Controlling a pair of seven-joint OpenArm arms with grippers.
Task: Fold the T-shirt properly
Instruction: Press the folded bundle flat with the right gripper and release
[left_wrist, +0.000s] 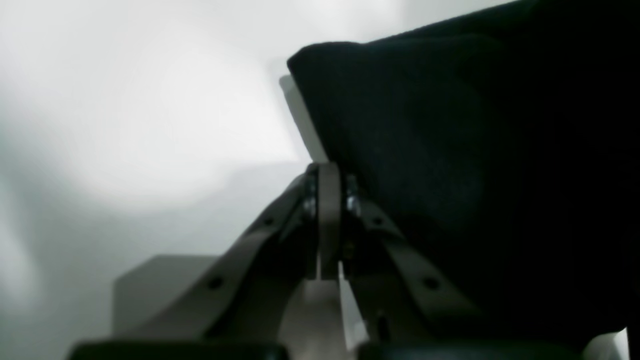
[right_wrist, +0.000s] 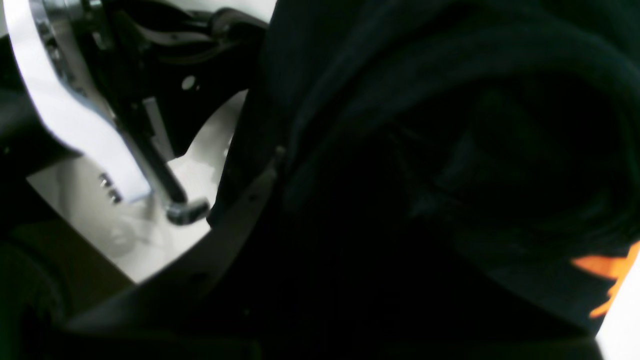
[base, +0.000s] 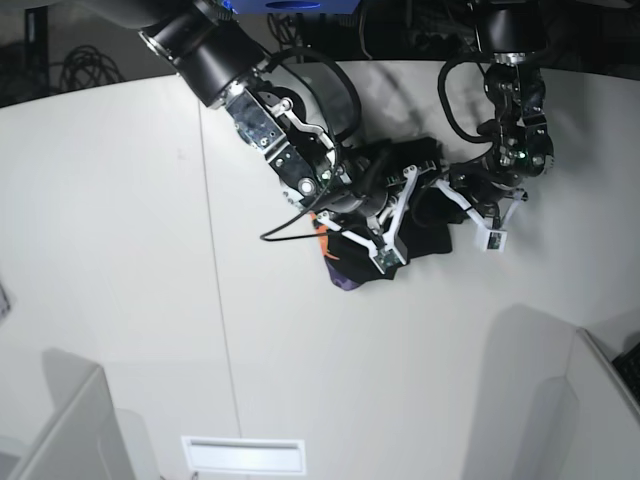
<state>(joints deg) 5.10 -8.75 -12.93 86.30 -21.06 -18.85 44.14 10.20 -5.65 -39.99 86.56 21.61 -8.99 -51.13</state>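
Observation:
The black T-shirt (base: 430, 232) lies bunched in a heap in the middle of the white table (base: 120, 250). Its orange print (base: 321, 226) and a purple patch (base: 343, 281) show at the heap's left edge. My right gripper (base: 385, 235) reaches in from the upper left and holds part of the shirt up above the table. In the right wrist view black cloth (right_wrist: 425, 150) covers its jaws (right_wrist: 280, 150), which look shut on it, and a bit of orange print (right_wrist: 600, 267) shows. My left gripper (base: 470, 205) is at the heap's right edge. In the left wrist view it (left_wrist: 320, 165) looks shut on a raised fold of the shirt (left_wrist: 475, 150).
Grey box-like walls stand at the near left (base: 60, 420) and near right (base: 600, 400) corners. A white slotted panel (base: 243, 455) sits at the front edge. A seam (base: 215, 280) runs down the table. Cables hang from both arms above the shirt.

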